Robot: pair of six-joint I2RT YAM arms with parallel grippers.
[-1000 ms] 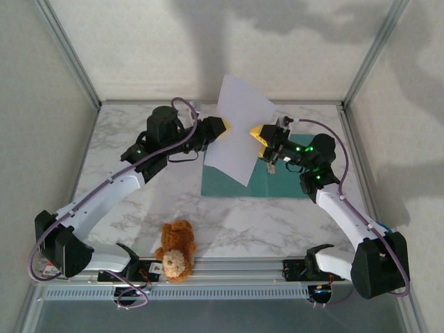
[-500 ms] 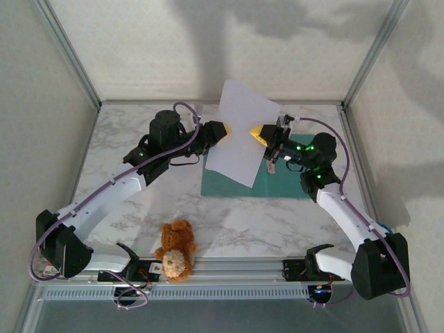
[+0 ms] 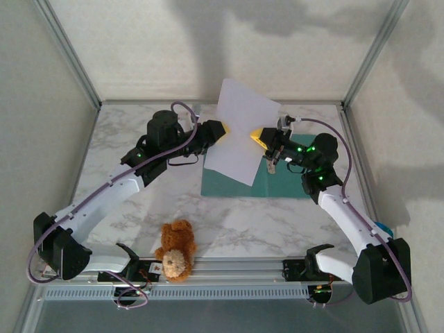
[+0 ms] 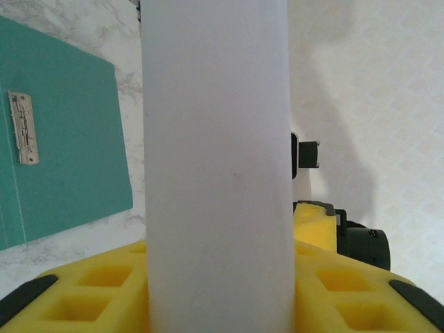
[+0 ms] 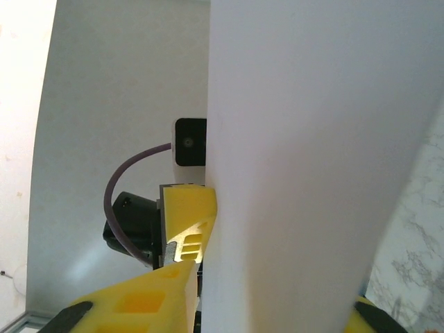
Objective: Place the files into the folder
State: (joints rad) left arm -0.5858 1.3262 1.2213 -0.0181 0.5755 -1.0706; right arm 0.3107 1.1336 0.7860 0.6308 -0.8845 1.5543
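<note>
The files (image 3: 239, 132) are white sheets held upright in the air above the teal folder (image 3: 284, 184), which lies flat on the marble table. My left gripper (image 3: 223, 130) is shut on their left edge, and in the left wrist view the files (image 4: 215, 173) fill the gap between its yellow fingers (image 4: 90, 291). My right gripper (image 3: 255, 135) is at their right edge. In the right wrist view the files (image 5: 305, 173) run between its fingers (image 5: 146, 305), the left one just clear of the paper. The folder (image 4: 62, 152) has a metal clip.
A brown teddy bear (image 3: 175, 250) sits at the table's near edge between the arm bases. Metal frame posts (image 3: 69, 55) and pale walls enclose the table (image 3: 125, 215) on three sides. The left gripper's yellow finger (image 5: 187, 222) shows beyond the paper in the right wrist view.
My right gripper has narrowed its jaws around the right edge of the files. The left arm shifted slightly and kept its hold, and the sheets stayed upright.
</note>
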